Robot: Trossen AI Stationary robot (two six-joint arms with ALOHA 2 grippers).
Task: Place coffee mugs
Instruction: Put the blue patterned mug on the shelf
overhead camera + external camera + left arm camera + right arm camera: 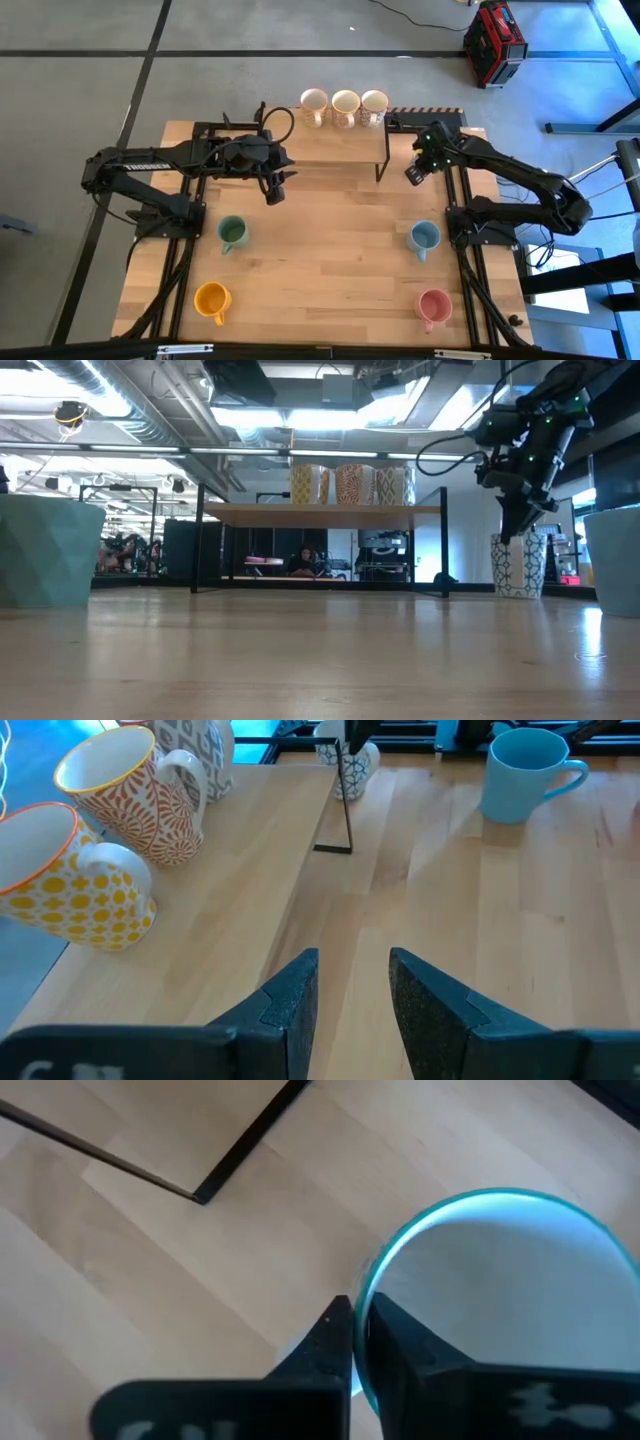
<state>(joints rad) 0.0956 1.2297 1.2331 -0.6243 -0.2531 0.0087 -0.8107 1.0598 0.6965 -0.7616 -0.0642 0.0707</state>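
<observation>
Mugs sit around a wooden table [330, 250]: three patterned mugs [344, 107] on a black-framed shelf [300, 145], with green [233, 235], orange [212, 299], light blue [424, 238] and pink [434, 307] below. The left gripper [277, 190] hovers spread; the right gripper [358, 1342] pinches a teal-rimmed mug [500, 1295] by the shelf's post. "TROSSEN" marks the left arm [145, 165].

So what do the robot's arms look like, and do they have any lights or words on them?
Both arms are black and made of chunky jointed pieces. The left arm has white letters printed along it and black cables looping near its tool. The right arm has little green lights glowing near its tool. Each tool ends in two flat, dark, wedge-shaped fingers.
</observation>
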